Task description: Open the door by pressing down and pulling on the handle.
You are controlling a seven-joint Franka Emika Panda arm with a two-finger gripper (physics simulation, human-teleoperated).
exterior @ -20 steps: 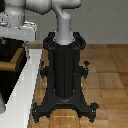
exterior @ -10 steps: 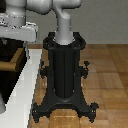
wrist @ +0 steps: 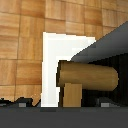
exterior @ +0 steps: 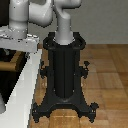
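Door [exterior: 6,65] first: in the exterior view I only catch a dark sliver of it at the view's far left, behind the white frame [exterior: 27,85], and I can't judge whether it has swung at all. My arm [exterior: 30,20] reaches over that way; the gripper itself is in sight there.

On the wrist view the handle [wrist: 87,77] fills the middle, a tan bar just ahead of the camera. I see a finger tip on each side of it, spread wide open. Pressing and pulling look still to do.
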